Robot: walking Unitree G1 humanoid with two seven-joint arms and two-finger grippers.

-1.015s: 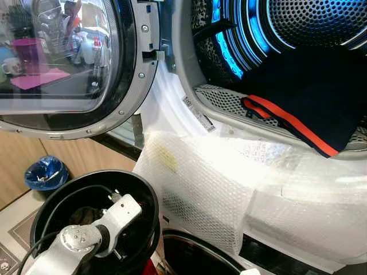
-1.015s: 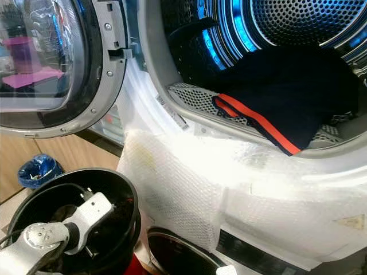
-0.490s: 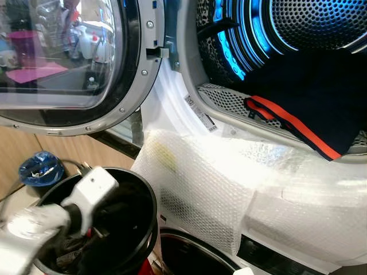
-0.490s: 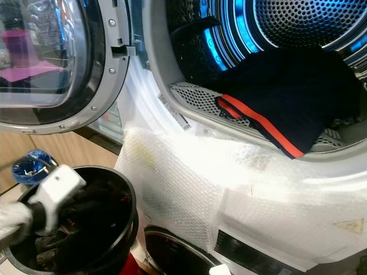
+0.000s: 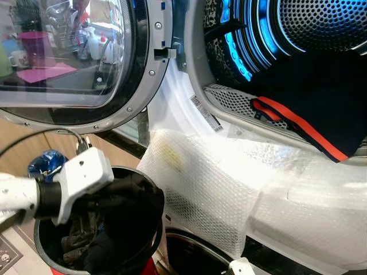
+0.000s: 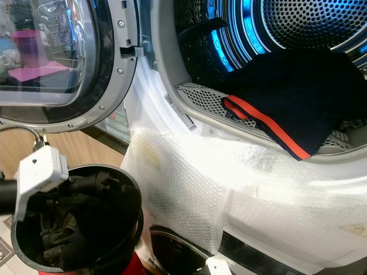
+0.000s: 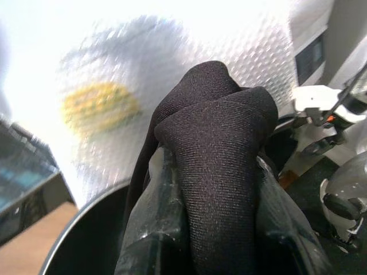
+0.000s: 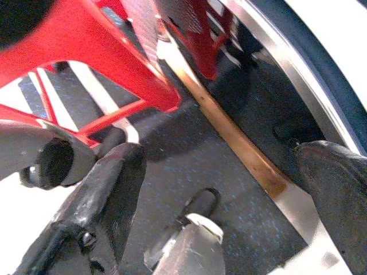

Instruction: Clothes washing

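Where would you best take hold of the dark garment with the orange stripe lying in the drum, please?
Grip the dark garment at its orange-striped edge, where it drapes over the drum's front lip. Come from the front through the open door, fingers across the stripe: that hanging edge is nearest and stands free of the drum wall.

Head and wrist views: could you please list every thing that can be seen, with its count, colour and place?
Washing machine drum: one, perforated metal lit blue, upper right, open.
Machine door: one, glass with silver rim, swung open at upper left.
Dark garment with orange stripe: one, navy and orange, draped over the drum's lower lip.
Bubble wrap: one sheet, clear white, covering the machine front below the drum.
Black bucket: one, lower left, holding dark clothes.
Black cloth: one piece, held above the bucket.
Blue bag: one, by the floor at left.
Red frame: one, in the right wrist view.
Left gripper: shut on the black cloth, over the bucket.
Right gripper: open, well above the floor, in front of the lower machine.
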